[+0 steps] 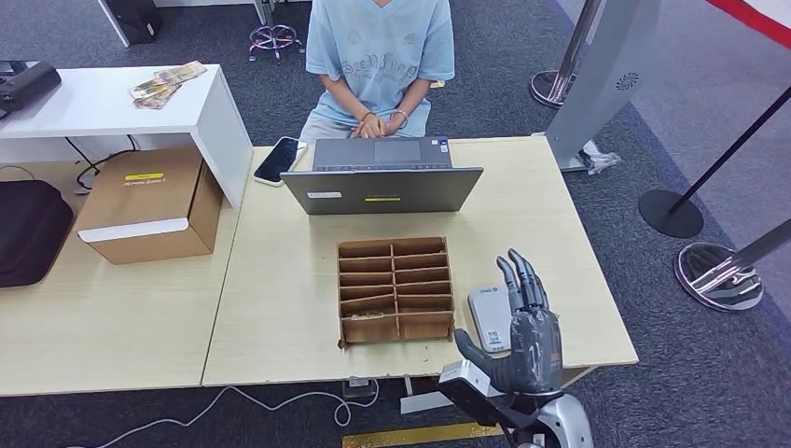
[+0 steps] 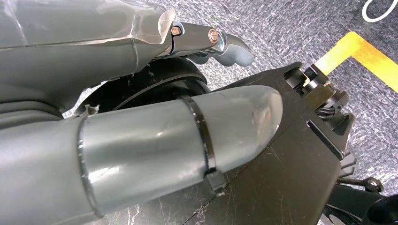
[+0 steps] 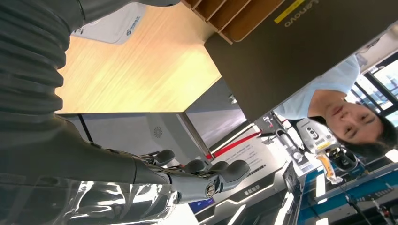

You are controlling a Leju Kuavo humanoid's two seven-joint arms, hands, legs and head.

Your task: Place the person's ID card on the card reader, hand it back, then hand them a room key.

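Observation:
My right hand [image 1: 522,336] is raised at the table's front right corner, fingers straight and apart, holding nothing. Partly hidden behind it lies the white card reader [image 1: 488,315], seen too in the right wrist view [image 3: 112,23]. To the reader's left stands a brown divided card box [image 1: 396,289]. I cannot tell what its slots hold. The person [image 1: 378,56] sits behind the grey laptop [image 1: 382,182] with hands clasped. In the left wrist view my left hand [image 2: 117,70] hangs over the carpet, fingers loose, with nothing in it.
A phone [image 1: 279,160] lies left of the laptop. On the left table sit a cardboard box [image 1: 149,205], a black bag [image 1: 28,229] and a white shelf [image 1: 103,103]. Stanchion bases [image 1: 718,275] stand on the floor at right. A white cable [image 1: 280,403] lies on the floor in front of the table.

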